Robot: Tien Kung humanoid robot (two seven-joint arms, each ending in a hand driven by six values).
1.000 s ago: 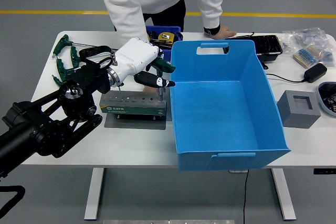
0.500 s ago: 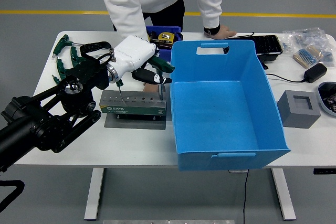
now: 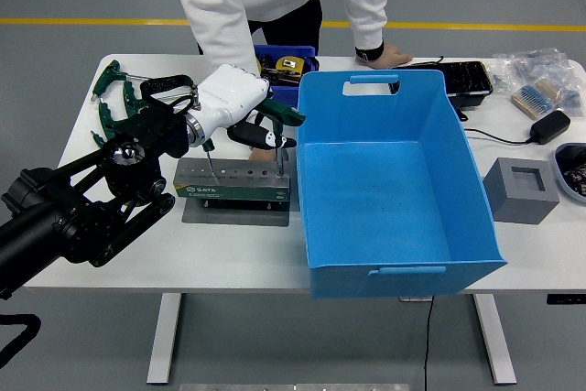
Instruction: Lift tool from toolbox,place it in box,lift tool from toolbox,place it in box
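Blue box (image 3: 385,199) empty; left hand (image 3: 233,103) closed on green-handled tool (image 3: 279,116) above toolbox (image 3: 233,185), nothing placed yet.

toolbox (image 3: 233,187) left of box (image 3: 394,191), almost touching

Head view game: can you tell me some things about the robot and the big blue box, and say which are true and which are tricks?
1. The big blue box is empty. True.
2. The left hand is over the grey tool holder. True.
3. The blue box sits left of the tool holder. False: it sits to its right.
4. The person's hand rests on the table behind the box. True.
5. The left hand is inside the box. False: it is outside, beside its left wall.
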